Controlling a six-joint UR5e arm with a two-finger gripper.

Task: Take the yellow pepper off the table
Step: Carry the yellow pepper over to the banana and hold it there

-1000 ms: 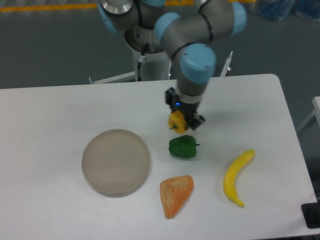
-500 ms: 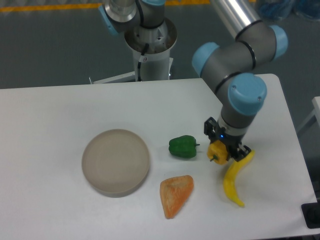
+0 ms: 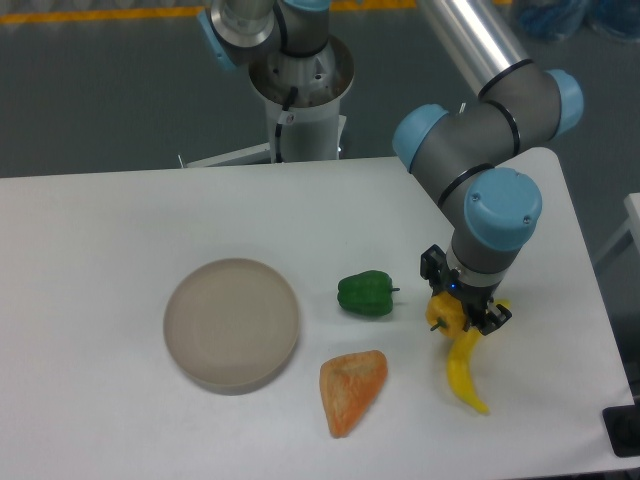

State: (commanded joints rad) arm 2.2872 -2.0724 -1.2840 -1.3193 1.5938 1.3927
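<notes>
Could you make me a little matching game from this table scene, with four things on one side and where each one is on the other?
Things:
1. yellow pepper
2. green pepper
3. banana
4. plate

Places:
A. left part of the table
B. held in the claw
C. lying partly under the claw, near the right edge
D. middle of the table, just above the orange wedge

Pairs: 1-B, 2-D, 3-C, 4-A

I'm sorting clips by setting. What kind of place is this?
Most likely a robotics lab or test cell, not a kitchen: a robot arm on a pedestal behind a bare white table, toy-like food such as a banana and green pepper, and a grey floor with a yellow line.
</notes>
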